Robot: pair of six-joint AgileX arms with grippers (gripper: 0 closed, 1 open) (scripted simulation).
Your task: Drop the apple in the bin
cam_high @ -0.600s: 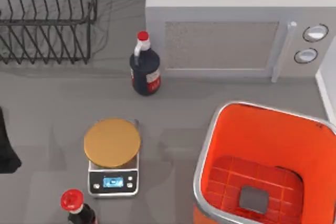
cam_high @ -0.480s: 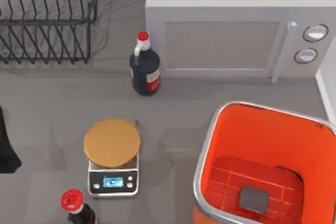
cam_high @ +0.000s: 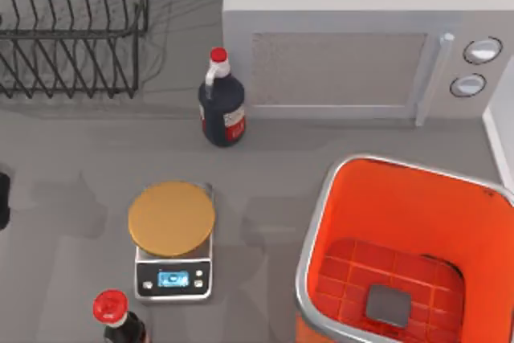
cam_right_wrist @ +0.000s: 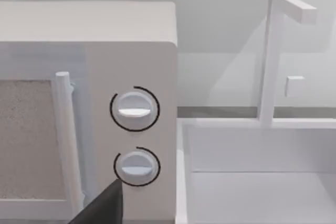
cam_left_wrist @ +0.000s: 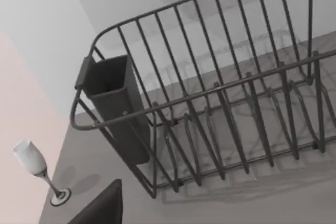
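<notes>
Top view: the bin [cam_high: 405, 251] stands at the counter's [cam_high: 321, 150] right front corner; our left arm sits at the far left edge, well apart from it. Claw states: we cannot tell.

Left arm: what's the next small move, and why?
Probably swing the left arm in from the top view's left edge toward the dish rack, to search for the apple. The bin's gridded floor is bare, so the drop is not yet done, and the left wrist camera faces the dish rack.
</notes>
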